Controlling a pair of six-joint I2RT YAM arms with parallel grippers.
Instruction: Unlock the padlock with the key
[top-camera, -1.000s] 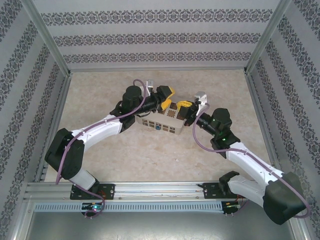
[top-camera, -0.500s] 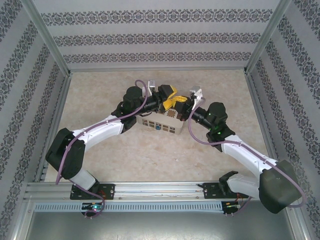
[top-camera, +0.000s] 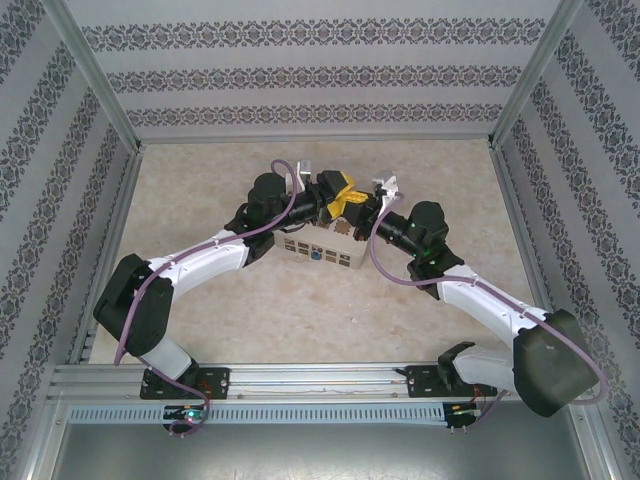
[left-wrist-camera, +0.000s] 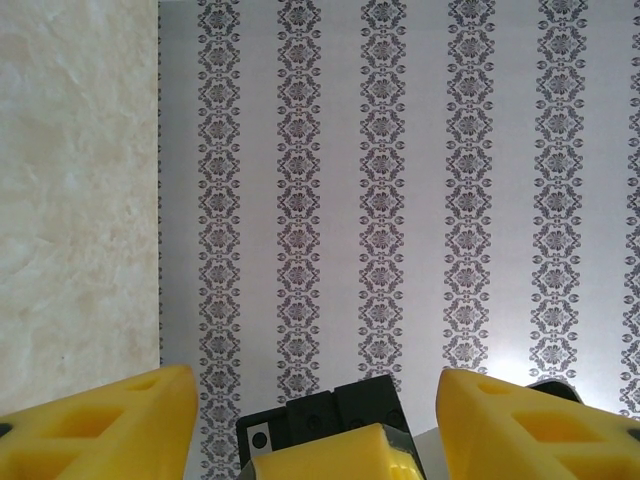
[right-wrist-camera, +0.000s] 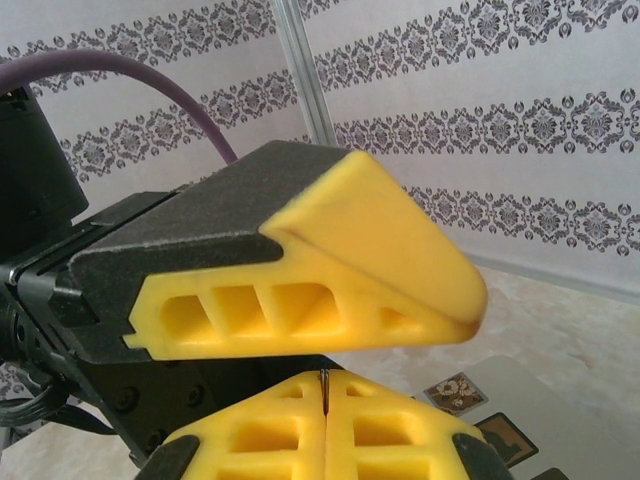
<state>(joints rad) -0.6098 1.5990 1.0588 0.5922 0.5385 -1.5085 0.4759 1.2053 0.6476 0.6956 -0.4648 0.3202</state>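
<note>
The tiny blue padlock (top-camera: 316, 254) hangs on the front face of the cream patterned box (top-camera: 330, 258) at mid-table. Above the box's far edge my two grippers meet. My left gripper (top-camera: 338, 190) is open, its yellow fingers (left-wrist-camera: 110, 425) spread wide around the tip of my right gripper (left-wrist-camera: 325, 450). My right gripper (right-wrist-camera: 325, 388) is shut, and a thin dark metal sliver, the key (right-wrist-camera: 325, 382), shows in the seam between its pads. One left finger (right-wrist-camera: 330, 250) lies just above that seam.
The box's cream top with brown patterned squares (right-wrist-camera: 455, 390) lies below the right fingers. Patterned walls (top-camera: 320, 80) and aluminium posts (top-camera: 95, 80) enclose the beige table (top-camera: 300, 310). A purple cable (top-camera: 385, 270) loops beside the right wrist.
My right gripper has shifted a little left and away from me, closer to the left gripper. The left gripper has barely moved.
</note>
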